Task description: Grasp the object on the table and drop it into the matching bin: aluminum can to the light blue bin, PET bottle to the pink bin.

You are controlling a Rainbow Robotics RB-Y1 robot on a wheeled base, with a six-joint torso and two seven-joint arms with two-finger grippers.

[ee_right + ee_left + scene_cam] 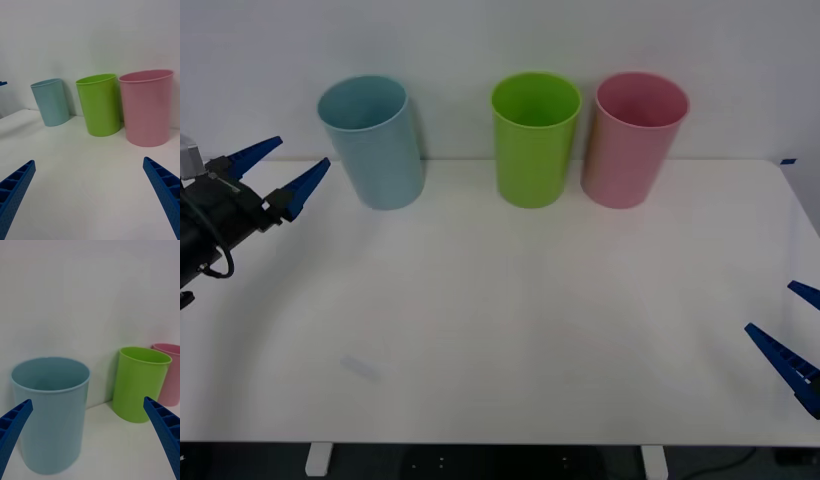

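On the white table [510, 330], no can anywhere. Likely dropped in the light blue bin [372, 140] already, but no way to see inside, so just a guess. Beside that bin, raised, left gripper [278, 170] wide open, holding nothing. Raised at the table's right edge, right gripper [792, 325] open and empty too. Three tall, smooth plastic bins in a row: blue, lime green bin [534, 138], pink bin [635, 138]. Round tops, narrower toward the bottom. Ribbed blue fingers [15, 420].
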